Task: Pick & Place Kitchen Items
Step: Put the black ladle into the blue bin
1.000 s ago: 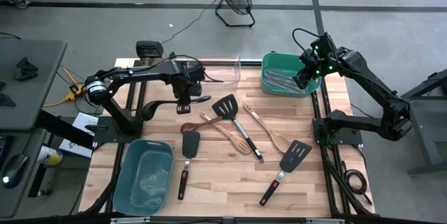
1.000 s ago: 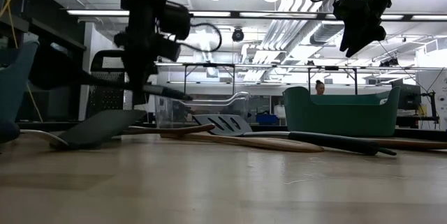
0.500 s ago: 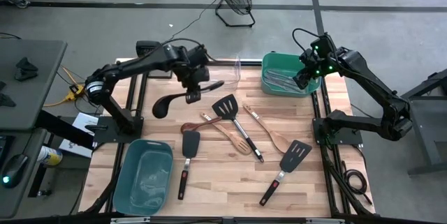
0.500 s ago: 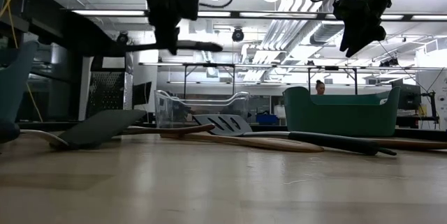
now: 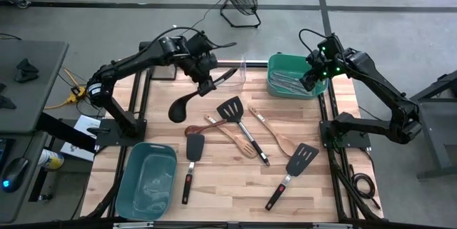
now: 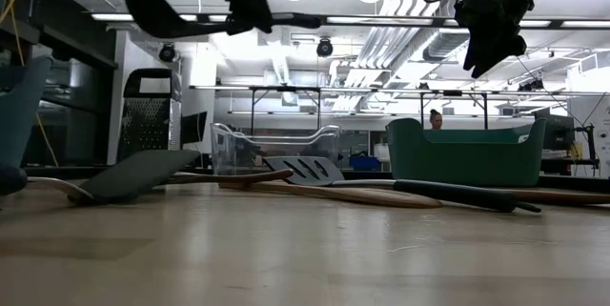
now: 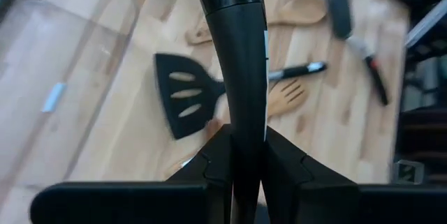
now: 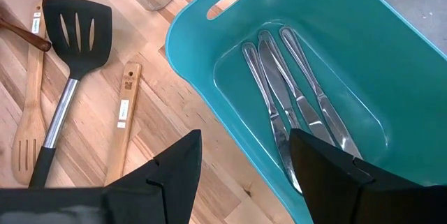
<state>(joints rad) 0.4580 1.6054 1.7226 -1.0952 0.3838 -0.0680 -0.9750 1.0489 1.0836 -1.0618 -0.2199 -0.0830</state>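
Clamped on the handle of a black ladle (image 5: pixel 187 100), the left gripper (image 5: pixel 203 68) hangs high above the table (image 5: pixel 228 182), in the upper middle of the overhead frame. Its fingers (image 7: pixel 209 161) press the handle from both sides, and the bowl points toward the lower left. At the upper right, the right gripper (image 5: pixel 313 79) hovers over the green tub (image 5: pixel 275 61) with its jaws apart and nothing between them; silvery knives (image 8: pixel 293 109) lie in that tub. Near the centre, a slotted turner (image 5: pixel 232 108), wooden spoons (image 5: pixel 232 135) and two more turners (image 5: pixel 193 154) lie on the wood. A teal tub (image 5: pixel 146 182) sits at the lower left.
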